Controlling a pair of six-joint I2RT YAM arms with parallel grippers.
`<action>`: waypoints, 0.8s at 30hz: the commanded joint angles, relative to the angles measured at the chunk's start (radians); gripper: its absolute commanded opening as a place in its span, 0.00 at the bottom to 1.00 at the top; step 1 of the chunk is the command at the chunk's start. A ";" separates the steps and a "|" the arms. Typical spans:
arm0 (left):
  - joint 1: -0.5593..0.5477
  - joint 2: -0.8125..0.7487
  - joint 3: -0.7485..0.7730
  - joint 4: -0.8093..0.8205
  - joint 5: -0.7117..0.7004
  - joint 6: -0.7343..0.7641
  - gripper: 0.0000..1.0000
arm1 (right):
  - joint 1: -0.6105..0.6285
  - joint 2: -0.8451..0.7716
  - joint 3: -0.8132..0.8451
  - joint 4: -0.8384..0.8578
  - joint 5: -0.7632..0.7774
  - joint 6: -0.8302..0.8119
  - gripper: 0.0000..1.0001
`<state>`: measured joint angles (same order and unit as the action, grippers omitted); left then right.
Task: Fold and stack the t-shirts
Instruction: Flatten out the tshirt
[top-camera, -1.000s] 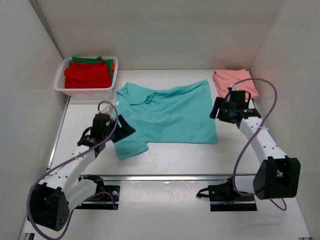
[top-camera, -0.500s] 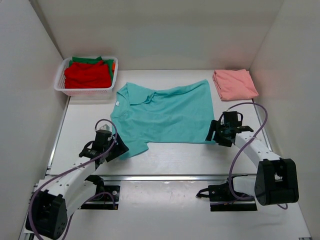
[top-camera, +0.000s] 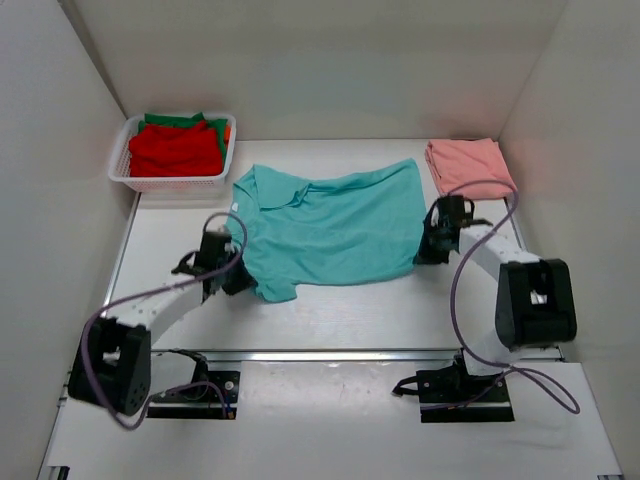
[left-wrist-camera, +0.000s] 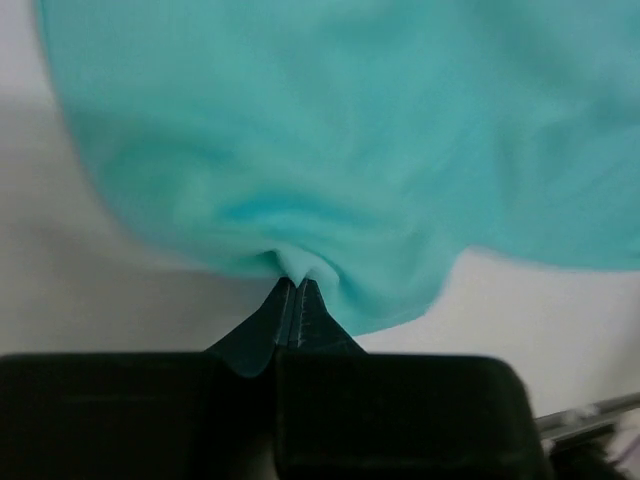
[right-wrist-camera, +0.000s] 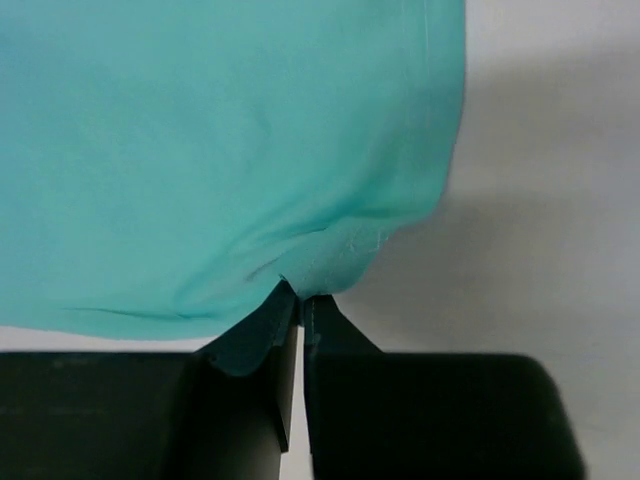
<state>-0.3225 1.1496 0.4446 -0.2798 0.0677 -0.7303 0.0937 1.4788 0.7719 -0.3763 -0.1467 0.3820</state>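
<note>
The gripper (right-wrist-camera: 300, 305) at bottom centre pinches a puckered edge of the teal shirt (right-wrist-camera: 230, 130), which fills the upper left; white surface (right-wrist-camera: 550, 200) lies at right.

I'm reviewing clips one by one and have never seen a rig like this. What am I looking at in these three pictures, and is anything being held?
Two robot arms are bolted at the near edge of a white table. The wide picture comes from a fixed camera above and behind them; the two close-ups come from a camera on each wrist, looking past its own fingers. A teal t-shirt lies spread in the middle. The left gripper is shut on its near left edge, the right gripper on its near right corner. A folded salmon pink t-shirt lies at the far right. At the far left, a white mesh basket holds a red t-shirt over a green t-shirt.
</note>
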 joint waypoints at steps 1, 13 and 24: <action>0.135 0.150 0.324 0.080 0.136 0.046 0.00 | -0.037 0.125 0.366 -0.001 -0.016 -0.095 0.00; 0.161 0.434 1.472 -0.026 0.205 0.063 0.00 | -0.179 0.212 1.147 -0.028 -0.202 -0.014 0.00; 0.158 -0.091 0.411 0.231 0.230 -0.023 0.00 | -0.138 -0.104 0.380 0.077 -0.186 -0.077 0.00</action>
<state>-0.1410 1.1114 1.0725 -0.0319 0.2848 -0.7349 -0.0639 1.4170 1.3670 -0.2882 -0.3500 0.3325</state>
